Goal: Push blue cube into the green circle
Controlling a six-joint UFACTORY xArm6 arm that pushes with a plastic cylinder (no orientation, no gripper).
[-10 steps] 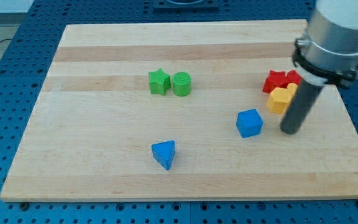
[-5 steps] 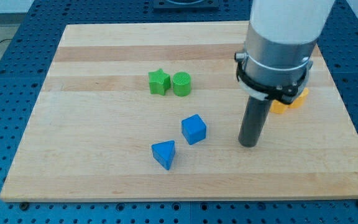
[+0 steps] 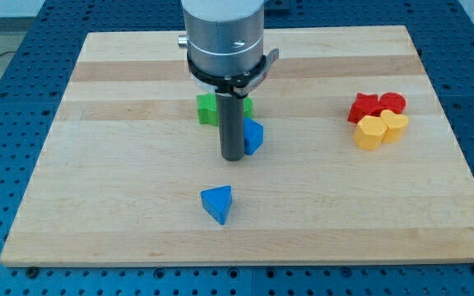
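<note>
The blue cube (image 3: 254,136) sits near the board's middle, partly hidden by my rod. My tip (image 3: 233,156) rests on the board touching the cube's left side, slightly below it. The green circle (image 3: 248,105) lies just above the cube and is mostly hidden behind the rod; only a sliver shows. A green star (image 3: 207,108) sits left of it, also partly hidden.
A blue triangle (image 3: 218,203) lies below my tip. At the view's right are a red star (image 3: 364,107), a red block (image 3: 392,103), and two yellow blocks (image 3: 371,131) (image 3: 396,126) clustered together. The wooden board (image 3: 122,205) lies on a blue perforated table.
My tip has swept from the view's right to the left and upward. The blue cube moved up from beside the blue triangle to just below the green circle.
</note>
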